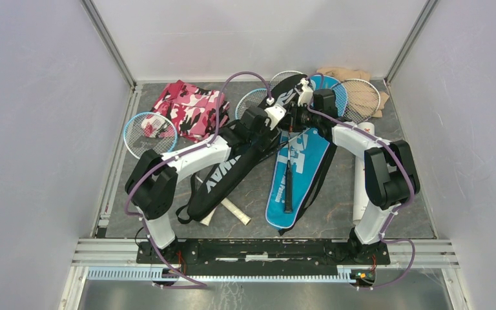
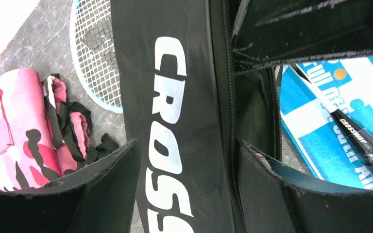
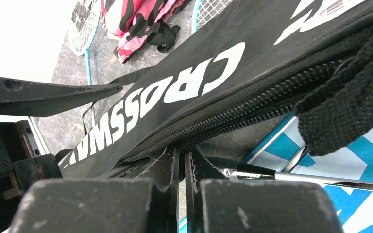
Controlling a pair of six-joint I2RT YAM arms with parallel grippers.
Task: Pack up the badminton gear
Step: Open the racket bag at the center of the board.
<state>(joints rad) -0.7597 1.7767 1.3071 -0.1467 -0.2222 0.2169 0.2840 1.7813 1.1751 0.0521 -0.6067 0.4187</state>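
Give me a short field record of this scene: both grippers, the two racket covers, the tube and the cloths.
left gripper: open, one finger on each side of the black CROSSWAY cover
right gripper: shut, appears to pinch that cover's zipper edge
blue cover: flat at table centre, a black-shafted racket lying on it
white tube: right side, partly under the right arm
pink camouflage cloth: back left
beige cloth: back right

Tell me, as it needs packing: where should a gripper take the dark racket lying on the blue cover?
Probably its handle, the near end, from straight above with jaws across it: the racket lies flat along the blue SPORT cover, handle exposed and thicker than the shaft.
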